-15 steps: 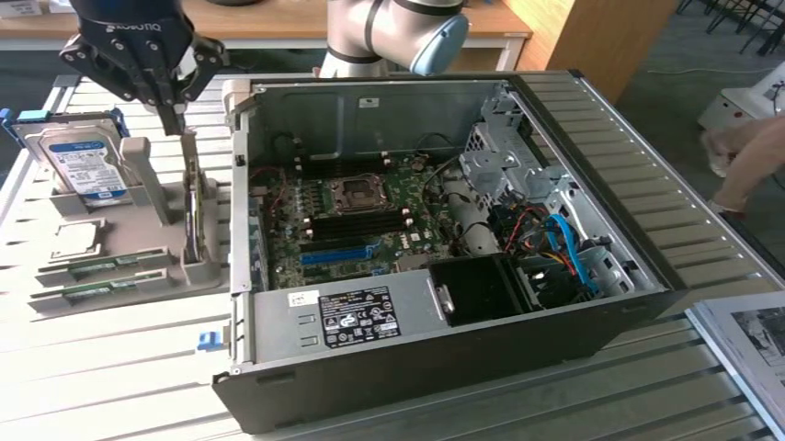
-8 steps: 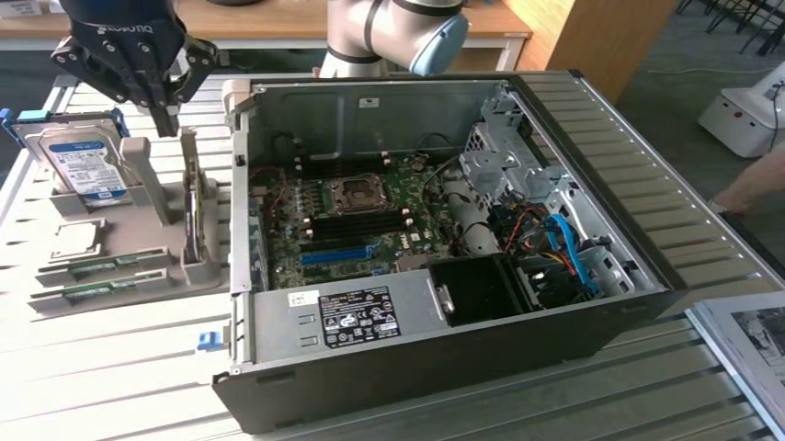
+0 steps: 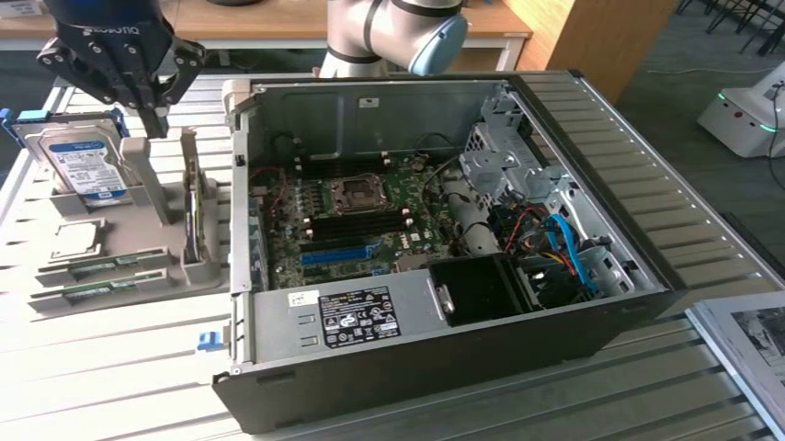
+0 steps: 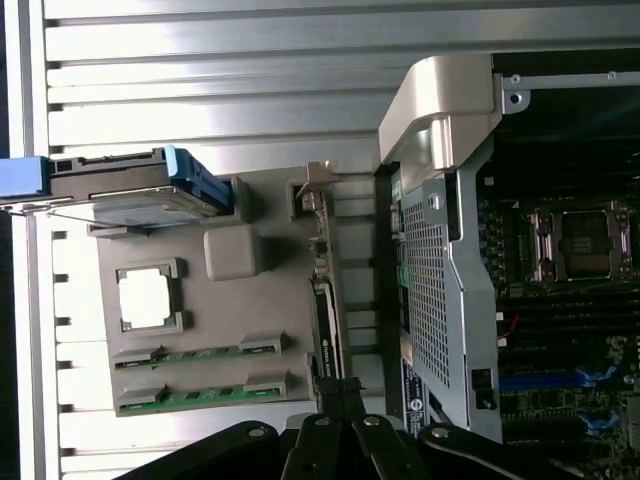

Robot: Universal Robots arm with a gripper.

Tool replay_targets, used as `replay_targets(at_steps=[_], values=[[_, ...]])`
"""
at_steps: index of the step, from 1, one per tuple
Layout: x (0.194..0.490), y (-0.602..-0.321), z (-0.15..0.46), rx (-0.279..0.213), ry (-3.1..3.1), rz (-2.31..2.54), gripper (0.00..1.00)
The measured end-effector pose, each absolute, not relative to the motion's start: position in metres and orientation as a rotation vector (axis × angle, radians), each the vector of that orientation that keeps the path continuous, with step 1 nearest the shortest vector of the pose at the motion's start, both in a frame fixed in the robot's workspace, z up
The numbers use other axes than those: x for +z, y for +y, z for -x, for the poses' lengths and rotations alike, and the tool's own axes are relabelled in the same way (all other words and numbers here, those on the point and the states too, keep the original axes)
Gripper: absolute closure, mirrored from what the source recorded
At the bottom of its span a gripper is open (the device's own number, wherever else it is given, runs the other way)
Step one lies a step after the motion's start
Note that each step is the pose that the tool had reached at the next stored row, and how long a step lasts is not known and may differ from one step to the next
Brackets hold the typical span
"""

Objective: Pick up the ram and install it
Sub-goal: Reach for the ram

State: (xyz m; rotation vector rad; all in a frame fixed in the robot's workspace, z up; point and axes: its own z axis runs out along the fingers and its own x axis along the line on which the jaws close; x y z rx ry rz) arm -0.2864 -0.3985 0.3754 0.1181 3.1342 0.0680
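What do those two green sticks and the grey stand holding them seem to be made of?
Ram sticks: matte green circuit board, probably fibreglass laminate; flat green faces with small parts along them. Grey stand: probably moulded or printed plastic; matte, even grey, with rounded blocky shapes.

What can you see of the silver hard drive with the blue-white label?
The hard drive is a flat silver metal box with a blue-and-white label on its face. It stands upright on edge in a slot of the grey holder, blue plastic rails on its sides, at the exterior view's left.
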Motion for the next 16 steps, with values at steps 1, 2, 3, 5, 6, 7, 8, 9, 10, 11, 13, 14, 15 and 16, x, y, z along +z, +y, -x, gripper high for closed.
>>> replay_targets(at_steps=[1, 2, 3, 5, 6, 7, 8, 9, 10, 11, 13, 14, 15, 16], values=[[0.375, -0.398, 0.287, 0.068, 3.134, -0.118, 0.9], [0.375, -0.398, 0.288, 0.068, 3.134, -0.118, 0.9], [0.375, -0.398, 0.289, 0.068, 3.134, -0.118, 0.9], [0.375, -0.398, 0.292, 0.068, 3.134, -0.118, 0.9], [0.374, -0.398, 0.293, 0.068, 3.135, -0.118, 0.9], [0.374, -0.398, 0.294, 0.068, 3.135, -0.118, 0.9], [0.374, -0.398, 0.295, 0.068, 3.135, -0.118, 0.9], [0.374, -0.398, 0.296, 0.068, 3.135, -0.118, 0.9], [0.374, -0.398, 0.297, 0.068, 3.135, -0.118, 0.9], [0.374, -0.398, 0.299, 0.068, 3.135, -0.118, 0.9], [0.373, -0.398, 0.302, 0.068, 3.135, -0.118, 0.9], [0.373, -0.398, 0.304, 0.068, 3.135, -0.118, 0.9], [0.373, -0.398, 0.306, 0.068, 3.136, -0.118, 0.9], [0.373, -0.398, 0.308, 0.068, 3.136, -0.118, 0.9]])
